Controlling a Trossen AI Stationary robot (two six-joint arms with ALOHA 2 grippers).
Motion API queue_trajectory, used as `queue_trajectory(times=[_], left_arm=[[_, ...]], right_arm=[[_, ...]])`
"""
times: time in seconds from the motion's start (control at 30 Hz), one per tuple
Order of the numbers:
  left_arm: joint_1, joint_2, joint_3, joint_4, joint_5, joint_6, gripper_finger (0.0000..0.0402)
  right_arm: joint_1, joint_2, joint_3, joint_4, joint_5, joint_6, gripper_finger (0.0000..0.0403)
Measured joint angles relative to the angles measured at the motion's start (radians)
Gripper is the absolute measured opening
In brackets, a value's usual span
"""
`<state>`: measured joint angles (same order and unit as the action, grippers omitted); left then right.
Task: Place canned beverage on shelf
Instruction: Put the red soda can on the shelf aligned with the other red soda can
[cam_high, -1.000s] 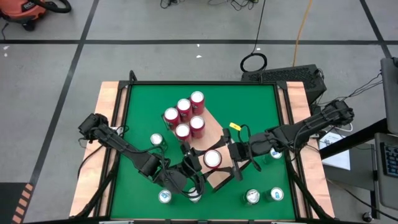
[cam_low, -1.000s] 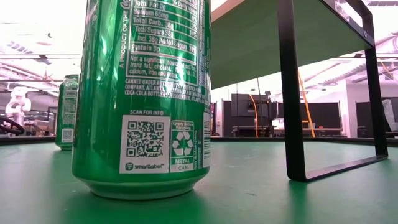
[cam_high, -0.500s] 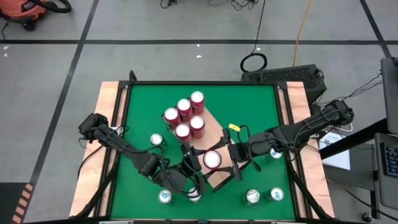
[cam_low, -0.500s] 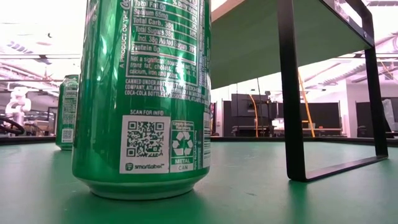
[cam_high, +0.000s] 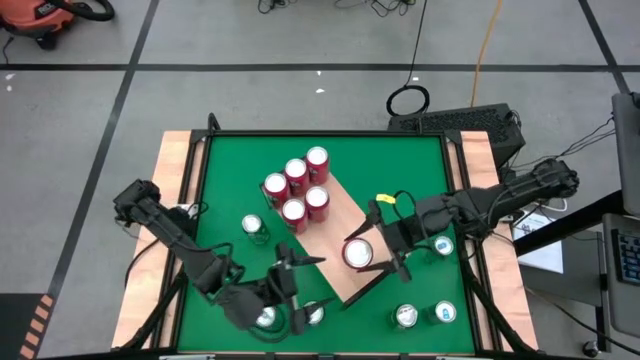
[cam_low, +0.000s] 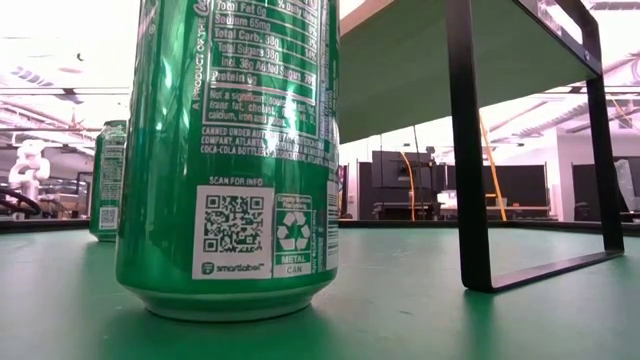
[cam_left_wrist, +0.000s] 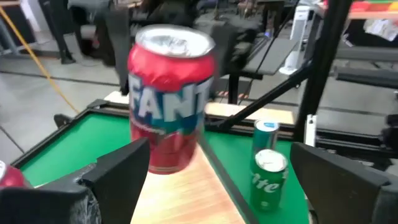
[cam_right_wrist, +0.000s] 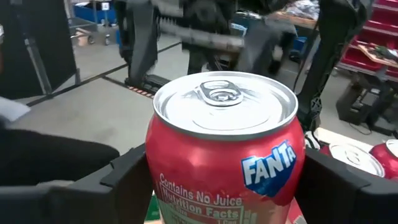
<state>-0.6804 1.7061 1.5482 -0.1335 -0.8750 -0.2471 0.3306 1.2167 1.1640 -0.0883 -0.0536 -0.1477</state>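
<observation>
My right gripper (cam_high: 372, 252) is clamped on the red can (cam_high: 358, 254) over the shelf's (cam_high: 335, 215) near right end, left gripper (cam_high: 290, 300) apart nearby; rigid, slick, probably full and heavy, so I grip mid-wall.

Twelve cans, one shelf, one table, two grippers of mine.

I count six red cans (cam_high: 275, 185) (cam_high: 296, 170) (cam_high: 317, 158) (cam_high: 293, 210) (cam_high: 316, 200), the sixth being the lone red can (cam_high: 358, 253). I count six green cans (cam_high: 253, 226) (cam_high: 265, 318) (cam_high: 313, 314) (cam_high: 405, 316) (cam_high: 444, 313) (cam_high: 441, 245), the last half hidden under my arm. There is one wooden shelf (cam_high: 335, 225) and one green table (cam_high: 400, 170). I have two grippers: my left gripper (cam_high: 298, 292) and my right gripper (cam_high: 365, 252).
</observation>
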Motion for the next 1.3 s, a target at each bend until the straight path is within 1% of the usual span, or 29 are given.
queue_trajectory(times=[0.1, 0.2, 0.33, 0.43, 0.53, 0.63, 0.8, 0.87, 0.93, 1.07, 1.1, 1.2, 1.27, 1.3], left_arm=[[-0.049, -0.029, 0.000, -0.005, -0.057, 0.049, 0.0385], [-0.094, -0.060, 0.000, -0.018, -0.110, 0.095, 0.0385], [-0.138, -0.106, 0.000, -0.084, -0.124, 0.131, 0.0384], [-0.153, -0.152, 0.000, -0.181, -0.126, 0.096, 0.0384], [-0.159, -0.201, 0.000, -0.307, -0.132, 0.018, 0.0384], [-0.160, -0.234, 0.000, -0.469, -0.189, -0.084, 0.0384], [-0.167, -0.241, 0.000, -0.769, -0.276, -0.347, 0.0384], [-0.178, -0.243, -0.013, -0.847, -0.294, -0.449, 0.0384], [-0.187, -0.242, -0.041, -0.886, -0.298, -0.518, 0.0384], [-0.216, -0.241, -0.078, -0.877, -0.299, -0.589, 0.0384], [-0.220, -0.241, -0.079, -0.877, -0.279, -0.618, 0.0384], [-0.222, -0.241, -0.078, -0.869, -0.152, -0.733, 0.0384], [-0.223, -0.240, -0.078, -0.868, -0.112, -0.796, 0.0384], [-0.221, -0.239, -0.079, -0.868, -0.106, -0.801, 0.0384]], right_arm=[[-0.042, -0.019, -0.025, 0.001, -0.075, -0.022, 0.0300], [-0.088, -0.032, -0.055, 0.006, -0.110, -0.036, 0.0300], [-0.158, -0.033, -0.068, 0.001, -0.172, -0.052, 0.0300], [-0.213, -0.034, -0.068, 0.012, -0.236, -0.081, 0.0300], [-0.270, -0.034, -0.068, 0.009, -0.300, -0.089, 0.0300], [-0.317, -0.034, -0.068, 0.006, -0.385, -0.077, 0.0300], [-0.365, -0.034, -0.092, 0.011, -0.471, -0.063, 0.0300], [-0.379, -0.038, -0.117, 0.011, -0.476, -0.056, 0.0300], [-0.393, -0.040, -0.148, 0.037, -0.476, -0.048, 0.0300], [-0.417, -0.040, -0.194, 0.111, -0.473, -0.025, 0.0300], [-0.423, -0.040, -0.199, 0.129, -0.473, -0.019, 0.0300], [-0.442, -0.042, -0.201, 0.144, -0.477, -0.013, 0.0300], [-0.459, -0.042, -0.201, 0.148, -0.478, -0.018, 0.0300], [-0.469, -0.042, -0.201, 0.147, -0.478, -0.019, 0.0300]])
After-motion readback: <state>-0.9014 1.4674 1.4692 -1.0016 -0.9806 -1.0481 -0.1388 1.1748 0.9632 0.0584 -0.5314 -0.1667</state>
